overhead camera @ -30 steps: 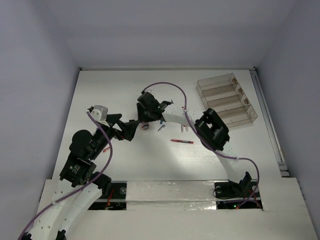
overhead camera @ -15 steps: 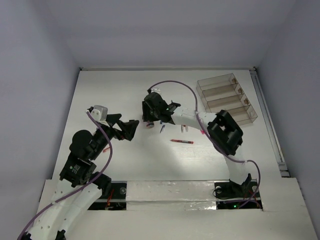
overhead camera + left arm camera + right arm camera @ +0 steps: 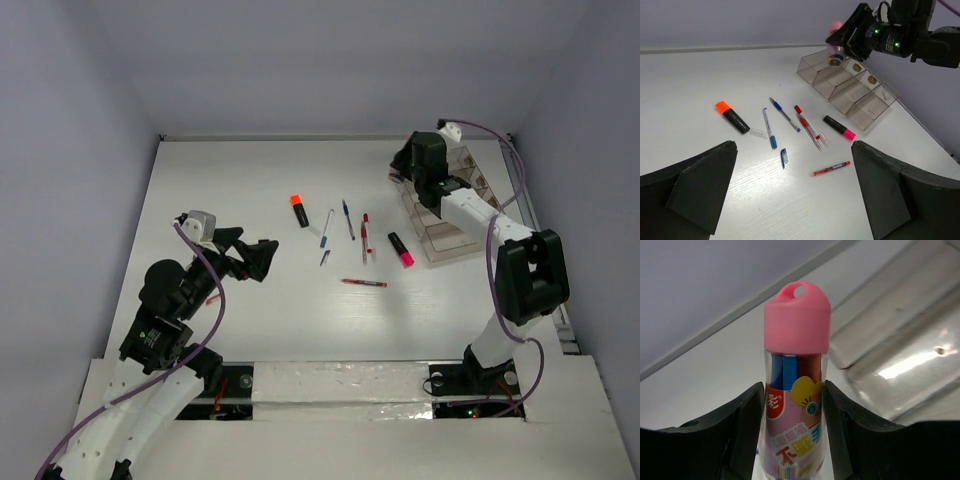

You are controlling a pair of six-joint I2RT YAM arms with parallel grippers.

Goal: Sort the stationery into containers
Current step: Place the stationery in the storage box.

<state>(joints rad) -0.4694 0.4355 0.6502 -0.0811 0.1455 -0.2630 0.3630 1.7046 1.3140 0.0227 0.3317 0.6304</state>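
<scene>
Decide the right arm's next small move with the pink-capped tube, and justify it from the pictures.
Probably move it right: the right gripper holds the pink-capped tube just left of the clear organiser, not yet inside a compartment, so letting go from here might make it land outside.

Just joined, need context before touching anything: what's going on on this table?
The right gripper is clamped on a pink-capped clear tube, holding it in the air just left of the far end of the clear organiser. The left gripper is open and empty, hovering over the near left of the table. An orange-capped highlighter, a pink highlighter, blue pens and red pens lie loose on the table, not yet sorted.
</scene>
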